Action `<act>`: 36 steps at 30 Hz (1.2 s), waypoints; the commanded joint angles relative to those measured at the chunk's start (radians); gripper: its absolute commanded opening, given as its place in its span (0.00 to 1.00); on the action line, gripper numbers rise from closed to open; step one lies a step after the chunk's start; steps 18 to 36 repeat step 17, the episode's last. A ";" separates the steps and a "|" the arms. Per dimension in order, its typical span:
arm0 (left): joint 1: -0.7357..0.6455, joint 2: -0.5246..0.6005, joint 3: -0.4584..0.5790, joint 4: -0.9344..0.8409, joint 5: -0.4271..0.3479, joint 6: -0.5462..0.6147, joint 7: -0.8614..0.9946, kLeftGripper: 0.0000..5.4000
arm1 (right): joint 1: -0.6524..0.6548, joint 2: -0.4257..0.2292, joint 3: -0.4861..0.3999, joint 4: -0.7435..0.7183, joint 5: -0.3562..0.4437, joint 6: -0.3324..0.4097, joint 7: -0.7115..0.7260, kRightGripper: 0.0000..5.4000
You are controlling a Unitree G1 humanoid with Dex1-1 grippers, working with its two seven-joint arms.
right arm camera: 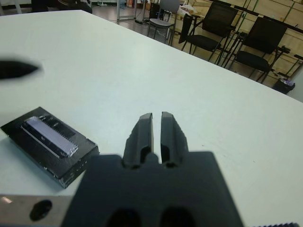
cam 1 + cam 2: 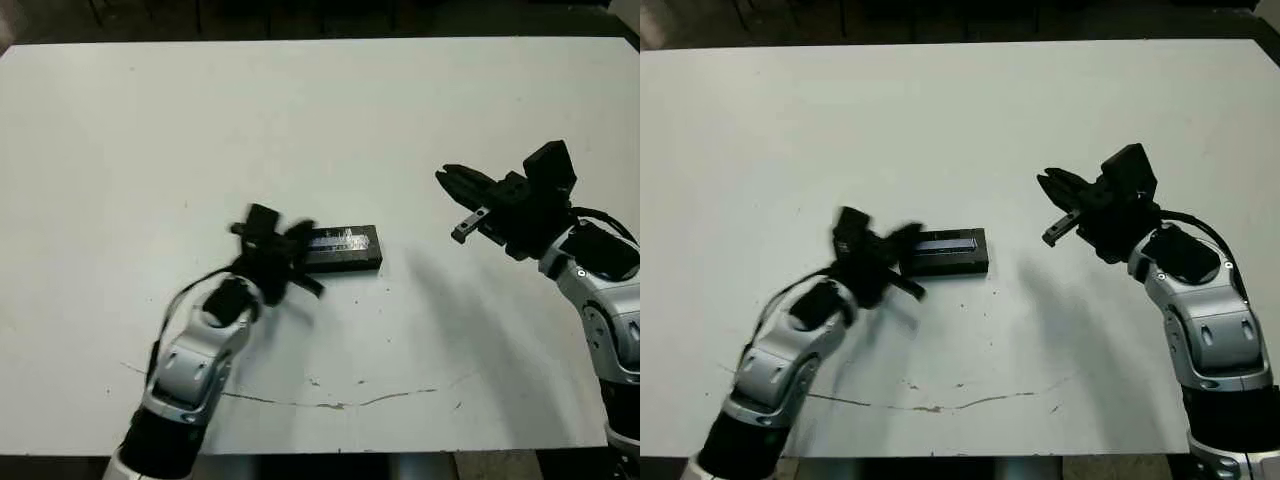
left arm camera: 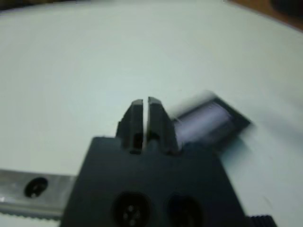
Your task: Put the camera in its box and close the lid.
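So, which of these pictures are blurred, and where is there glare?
Left wrist view: blurred throughout, the lid smeared. Eye views: the left gripper shows motion blur. Right wrist view: sharp, with the lid's shiny panel reflecting light; a dark blurred tip at one edge.

You've got silver-grey forearm shells, black wrist joints, black cables looping behind each wrist. Left gripper (image 3: 147,111) and right gripper (image 1: 156,126): black wedge fingers, ribbed.
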 commanded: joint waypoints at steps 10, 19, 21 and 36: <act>-0.002 0.011 0.262 0.101 -0.011 -0.363 0.120 0.00 | 0.049 0.127 -0.014 0.058 -0.050 -0.141 -0.148 0.00; 0.046 -0.021 0.303 0.107 -0.047 -0.435 0.151 0.00 | 0.110 0.222 0.013 0.042 -0.154 -0.224 -0.297 0.00; 0.046 -0.021 0.303 0.107 -0.047 -0.435 0.151 0.00 | 0.110 0.222 0.013 0.042 -0.154 -0.224 -0.297 0.00; 0.046 -0.021 0.303 0.107 -0.047 -0.435 0.151 0.00 | 0.110 0.222 0.013 0.042 -0.154 -0.224 -0.297 0.00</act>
